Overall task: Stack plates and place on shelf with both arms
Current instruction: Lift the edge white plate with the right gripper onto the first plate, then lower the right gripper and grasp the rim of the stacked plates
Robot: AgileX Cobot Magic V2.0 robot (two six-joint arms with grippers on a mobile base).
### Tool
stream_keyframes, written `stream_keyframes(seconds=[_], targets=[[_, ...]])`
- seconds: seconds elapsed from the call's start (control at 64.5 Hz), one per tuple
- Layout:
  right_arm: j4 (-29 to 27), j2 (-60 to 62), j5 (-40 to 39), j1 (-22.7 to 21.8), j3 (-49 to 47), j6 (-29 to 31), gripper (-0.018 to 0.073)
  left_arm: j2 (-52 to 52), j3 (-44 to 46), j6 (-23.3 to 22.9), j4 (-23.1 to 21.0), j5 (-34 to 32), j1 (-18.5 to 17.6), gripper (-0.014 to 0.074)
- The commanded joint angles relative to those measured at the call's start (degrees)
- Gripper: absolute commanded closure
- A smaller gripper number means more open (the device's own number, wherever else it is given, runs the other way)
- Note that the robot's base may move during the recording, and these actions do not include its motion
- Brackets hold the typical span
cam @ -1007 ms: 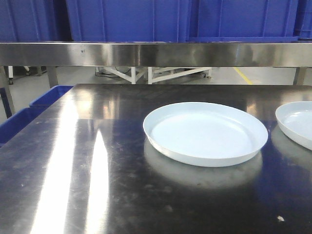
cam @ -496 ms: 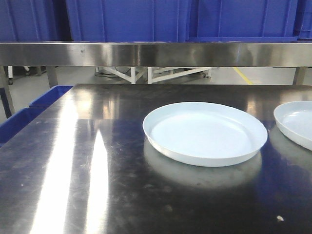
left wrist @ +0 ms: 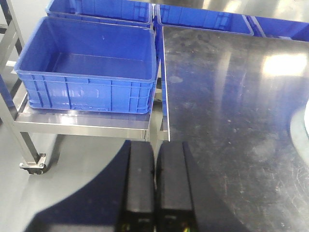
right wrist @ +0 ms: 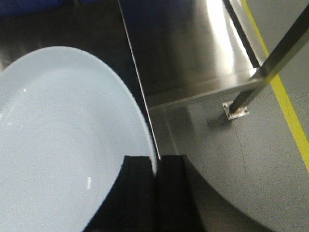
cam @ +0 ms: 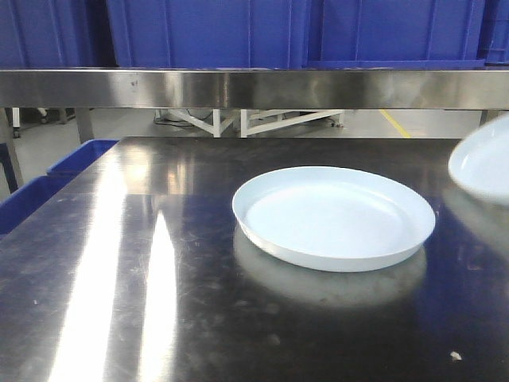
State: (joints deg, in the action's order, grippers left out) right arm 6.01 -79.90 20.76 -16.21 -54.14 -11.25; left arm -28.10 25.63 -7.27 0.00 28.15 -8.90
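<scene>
One pale plate [cam: 334,216] lies flat in the middle of the dark steel table [cam: 159,263]. A second plate [cam: 483,163] hangs tilted above the table at the right edge of the front view, partly cut off. In the right wrist view my right gripper [right wrist: 155,164] is shut on the rim of that plate [right wrist: 63,145], one finger inside the rim and one outside. My left gripper [left wrist: 155,147] is shut on nothing and hovers over the table's left edge. The shelf's steel front rail [cam: 254,87] runs across the back, above the table.
Big blue crates [cam: 215,32] stand on the shelf behind the rail. A low steel cart to the table's left carries an open blue crate [left wrist: 87,67]. A steel leg [right wrist: 270,63] stands on the grey floor beyond the table's right edge.
The plate at the right has come up off the table and tilted. The middle plate has not moved.
</scene>
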Motion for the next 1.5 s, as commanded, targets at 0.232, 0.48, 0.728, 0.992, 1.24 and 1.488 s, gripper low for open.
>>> stream_keyframes(seconds=[0.232, 0.48, 0.728, 0.992, 1.24, 1.488], targets=[[-4.1, 7.2, -1.2, 10.4, -5.7, 0.3, 0.0533, 0.0, 1.7, -0.5, -0.4, -4.7, 0.1, 0.0510], [-4.1, 4.2, -1.4, 26.3, -5.7, 0.3, 0.0533, 0.0, 1.7, -0.5, -0.4, -4.7, 0.1, 0.0510], [-4.1, -0.6, -1.5, 32.1, -5.7, 0.3, 0.0533, 0.0, 1.7, -0.5, -0.4, -4.7, 0.1, 0.0510], [-4.2, -2.9, 0.9, 32.2, -5.7, 0.3, 0.0533, 0.0, 1.7, -0.5, -0.4, -4.7, 0.1, 0.0510], [-4.3, -4.0, 2.8, 32.2, -5.7, 0.3, 0.0450, 0.0, 1.7, -0.5, -0.4, -4.7, 0.1, 0.0510], [-4.3, -4.8, 3.8, 32.2, -5.7, 0.3, -0.0034, 0.0, 1.7, -0.5, -0.4, -4.7, 0.1, 0.0510]])
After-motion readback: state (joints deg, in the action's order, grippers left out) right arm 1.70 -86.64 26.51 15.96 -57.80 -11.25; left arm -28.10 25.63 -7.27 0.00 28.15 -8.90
